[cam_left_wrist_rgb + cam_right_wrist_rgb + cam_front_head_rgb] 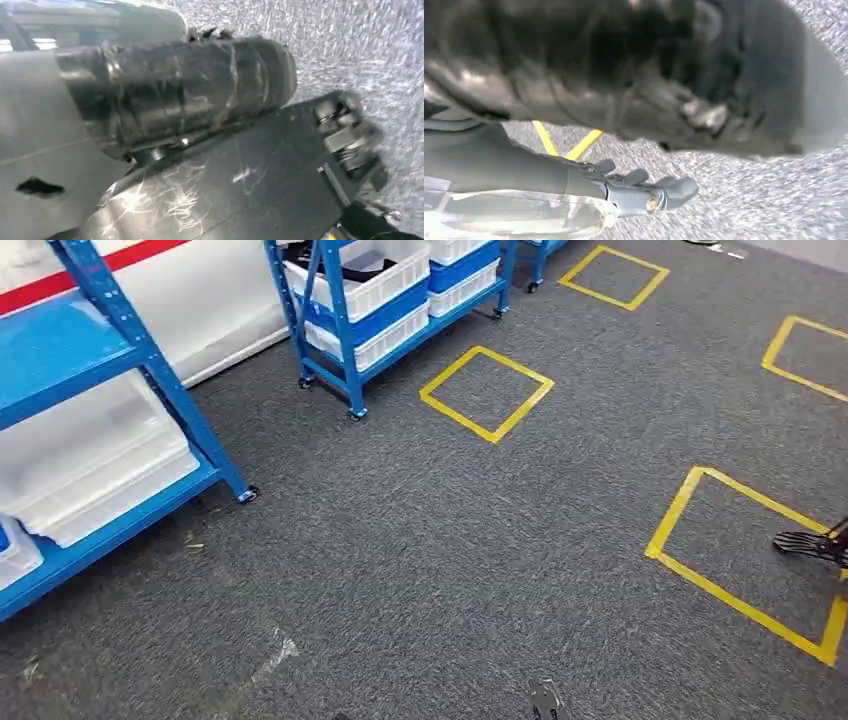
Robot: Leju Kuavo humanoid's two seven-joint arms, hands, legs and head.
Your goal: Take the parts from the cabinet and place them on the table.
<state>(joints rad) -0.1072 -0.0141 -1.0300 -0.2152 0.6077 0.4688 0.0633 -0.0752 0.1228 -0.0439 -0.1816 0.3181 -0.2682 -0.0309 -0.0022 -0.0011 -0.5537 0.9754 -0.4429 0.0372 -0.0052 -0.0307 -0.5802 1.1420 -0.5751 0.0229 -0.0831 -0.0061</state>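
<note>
The blue shelf rack (337, 335) stands at the back on small wheels, loaded with white and blue bins. Its top white bin (372, 280) holds dark parts (345, 270). A second blue rack (150, 365) at the near left carries translucent white bins (95, 465). In the right wrist view my right hand (636, 187) hangs over the grey carpet, fingers stretched out and holding nothing. In the left wrist view the ribbed cover of my left hand (175, 95) shows; its fingers are hidden.
Grey carpet with yellow tape squares (486, 392) (745, 560) stretches between the racks and me. A person's dark shoe (808, 544) rests on the right square's edge. A white wall with a red stripe (130, 255) runs behind the racks.
</note>
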